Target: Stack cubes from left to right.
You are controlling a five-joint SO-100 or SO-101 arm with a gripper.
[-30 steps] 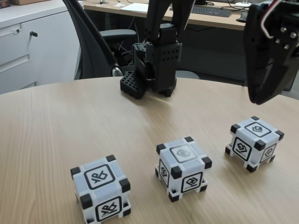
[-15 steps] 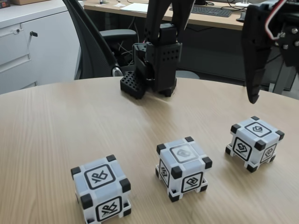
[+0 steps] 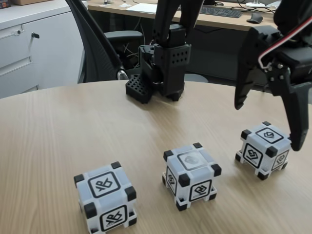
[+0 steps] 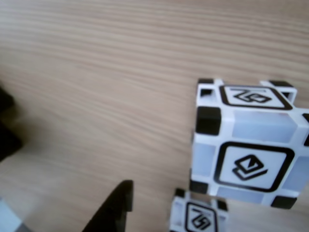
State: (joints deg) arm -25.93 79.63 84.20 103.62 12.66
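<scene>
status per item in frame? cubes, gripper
Left cube: on the table, unstacked, nothing touching it.
Middle cube: on the table, unstacked, nothing touching it.
Right cube: on the table, ungrasped, between the spread fingers.
Gripper: jaws open, straddling the right cube from above, holding nothing.

A round light-wood table carries three cubes in a spaced row and the arm's black base near its far edge.
</scene>
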